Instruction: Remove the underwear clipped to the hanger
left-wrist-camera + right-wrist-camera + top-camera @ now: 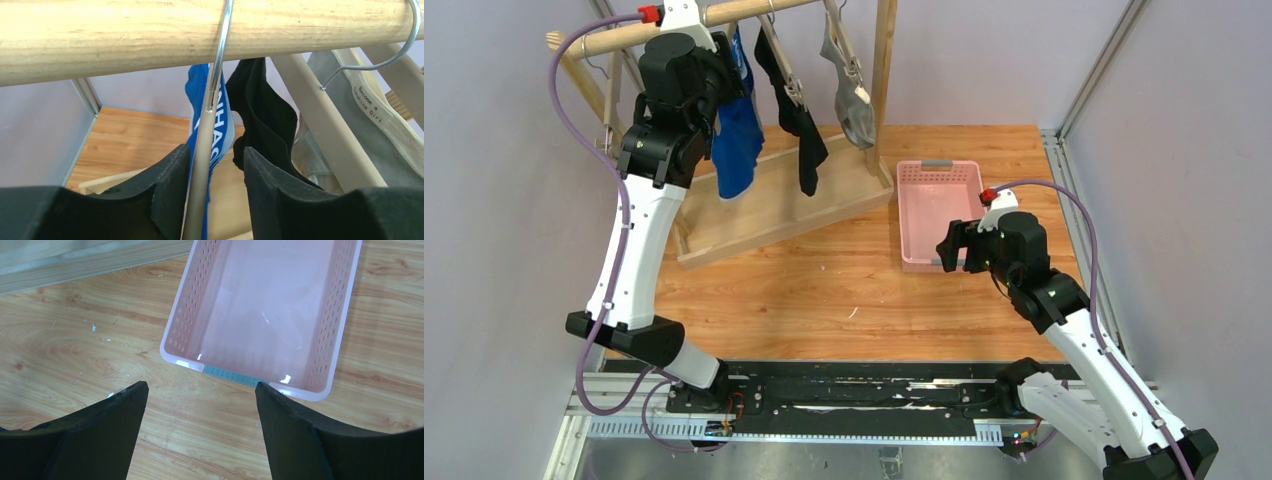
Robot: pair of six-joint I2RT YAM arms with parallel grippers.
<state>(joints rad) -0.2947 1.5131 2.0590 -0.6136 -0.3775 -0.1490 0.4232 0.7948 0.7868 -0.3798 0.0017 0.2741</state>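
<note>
Three pieces of underwear hang from hangers on a wooden rod [614, 40]: royal blue [736, 150], black [802, 130] and grey [854, 110]. My left gripper [716, 80] is raised to the rod at the blue piece. In the left wrist view it [215, 150] is open, and the beige hanger bar [200, 170] stands between the jaws against the left finger. The blue underwear [225, 125] hangs just behind the bar, with the black [265, 110] and the grey [360, 135] to the right. My right gripper [946, 245] [201, 385] is open and empty over the table.
A pink perforated basket [911, 215] [185, 320] sits empty just beyond the right gripper. The wooden rack's base [764, 215] and upright post [882, 80] stand at the back. Metal frame rails run along the right side of the table.
</note>
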